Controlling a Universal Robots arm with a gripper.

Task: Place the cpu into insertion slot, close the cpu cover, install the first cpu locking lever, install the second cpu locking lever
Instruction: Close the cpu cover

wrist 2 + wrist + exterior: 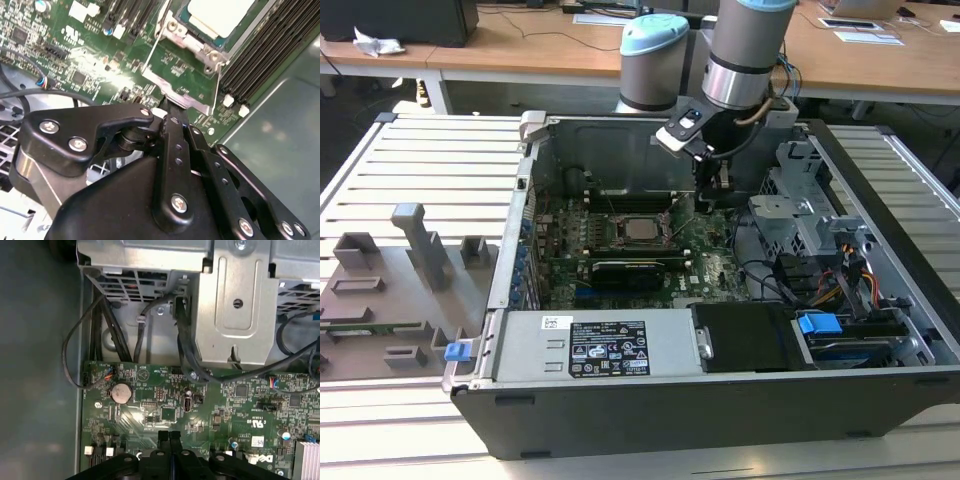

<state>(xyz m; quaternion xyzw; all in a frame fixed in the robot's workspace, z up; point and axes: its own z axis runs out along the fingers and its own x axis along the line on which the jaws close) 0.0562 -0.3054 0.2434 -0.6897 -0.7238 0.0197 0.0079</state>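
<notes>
We are hovering the black gripper [712, 192], jaws together, beside the thin wire locking lever [152, 55]; the silver-grey square cpu [642, 228] is sitting mid-frame in the exterior view with the silver metal cpu cover [197, 42] open. We are favouring slow, steady pressure, judging slips likely.
</notes>
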